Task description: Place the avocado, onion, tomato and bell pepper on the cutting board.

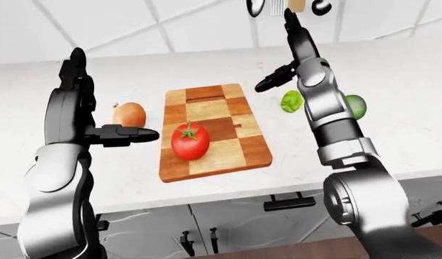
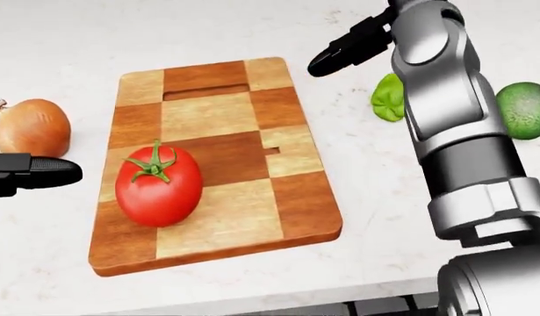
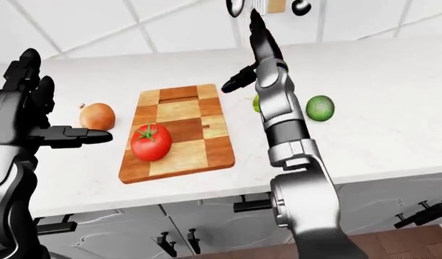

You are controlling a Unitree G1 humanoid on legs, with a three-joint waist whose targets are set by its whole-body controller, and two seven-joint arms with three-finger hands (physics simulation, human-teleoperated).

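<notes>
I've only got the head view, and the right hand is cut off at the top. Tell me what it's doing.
Observer: The right hand is open and empty, fingers pointing up toward the tiled wall.
Operator: Now the left hand.
Observer: The left hand is open too, fingers upright, thumb pointing toward the cutting board, holding nothing.
Operator: Check the avocado.
Observer: In the right-eye view the avocado shows whole, right of the arm.

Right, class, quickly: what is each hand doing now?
Left hand: open, holding nothing, beside the onion.
Right hand: open, empty, raised above the counter.
</notes>
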